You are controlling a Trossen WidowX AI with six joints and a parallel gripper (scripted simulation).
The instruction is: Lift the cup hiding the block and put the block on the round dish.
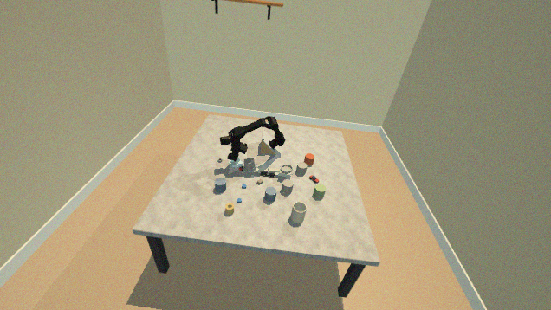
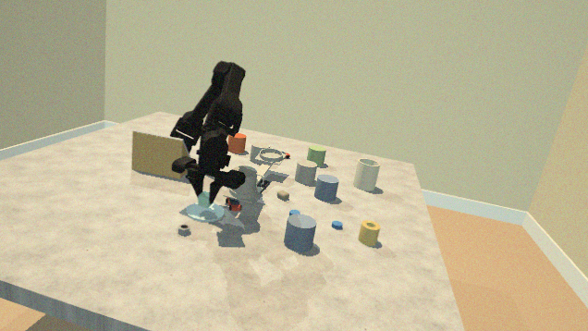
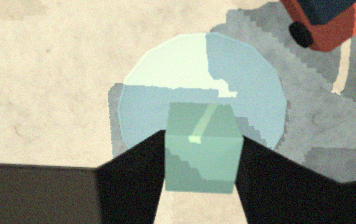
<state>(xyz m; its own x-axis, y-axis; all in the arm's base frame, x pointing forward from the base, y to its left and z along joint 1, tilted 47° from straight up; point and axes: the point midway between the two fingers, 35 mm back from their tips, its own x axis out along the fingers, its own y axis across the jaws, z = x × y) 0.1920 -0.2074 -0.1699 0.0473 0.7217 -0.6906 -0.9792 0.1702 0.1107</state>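
My gripper is shut on a teal block. It holds the block low over the pale blue round dish; whether the block touches the dish is hard to tell. A grey cup stands upside down on the near end of the balance, beside the gripper in the exterior view. The balance's other end has a raised ring with no cup on it. Another grey cup stands near that ring. No cup is above the dish.
A small red and blue car sits close beside the dish. A grey nut lies on its other side. A tan panel stands behind. Blue cylinders, a yellow ring-shaped piece, a green cylinder and a tall pale cup stand farther off.
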